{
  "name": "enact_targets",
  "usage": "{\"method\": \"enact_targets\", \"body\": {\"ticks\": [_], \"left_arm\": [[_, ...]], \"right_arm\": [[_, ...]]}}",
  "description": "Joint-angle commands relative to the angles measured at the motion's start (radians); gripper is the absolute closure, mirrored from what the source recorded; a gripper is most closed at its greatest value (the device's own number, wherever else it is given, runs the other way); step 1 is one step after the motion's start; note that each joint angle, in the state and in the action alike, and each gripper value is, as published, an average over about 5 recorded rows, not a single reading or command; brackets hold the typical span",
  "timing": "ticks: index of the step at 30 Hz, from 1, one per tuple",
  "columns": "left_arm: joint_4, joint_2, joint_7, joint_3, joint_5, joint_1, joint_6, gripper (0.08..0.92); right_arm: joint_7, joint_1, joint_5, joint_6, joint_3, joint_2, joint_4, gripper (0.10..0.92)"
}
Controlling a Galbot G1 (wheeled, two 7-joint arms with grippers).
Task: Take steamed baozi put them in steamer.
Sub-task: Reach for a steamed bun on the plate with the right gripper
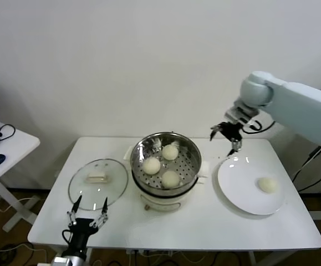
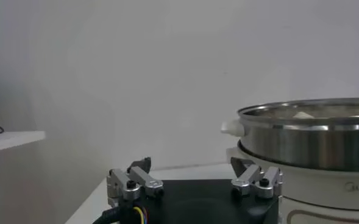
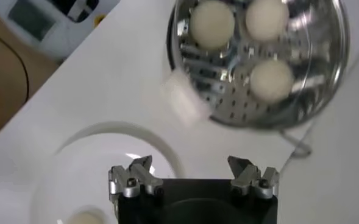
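Note:
Three cream-white baozi [image 1: 151, 165] [image 1: 170, 152] [image 1: 171, 178] lie in the shiny steel steamer [image 1: 190, 149] on its white pot base. They also show in the right wrist view [image 3: 212, 23]. One baozi [image 1: 268, 184] lies on the white plate [image 1: 235, 183] at the right. My right gripper [image 1: 225, 138] is open and empty, in the air above the table between the steamer and the plate's far rim. My left gripper [image 1: 86, 210] is open and empty, low at the table's front left edge, near the glass lid.
A flat glass lid [image 1: 97, 181] lies left of the steamer. A side table [image 1: 8, 147] with a blue mouse and cables stands at far left. A white wall is behind the table. The steamer's rim [image 2: 307, 115] shows in the left wrist view.

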Motion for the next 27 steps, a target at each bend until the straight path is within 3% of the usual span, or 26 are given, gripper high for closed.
{"method": "enact_targets", "body": {"ticks": [1, 11, 27], "left_arm": [[-0.002, 0.002, 0.017, 0.000, -0.001, -0.011, 0.003, 0.177], [-0.002, -0.002, 0.019, -0.004, 0.008, -0.003, 0.005, 0.177], [0.012, -0.015, 0.016, -0.006, 0.028, 0.006, 0.004, 0.177]], "right_arm": [[0.012, -0.276, -0.094, -0.065, 0.226, -0.232, -0.151, 0.203], [0.053, -0.649, -0.425, 0.050, 0.638, -0.182, -0.340, 0.203], [0.088, -0.740, -0.520, 0.064, 0.761, -0.034, -0.486, 0.203]]}}
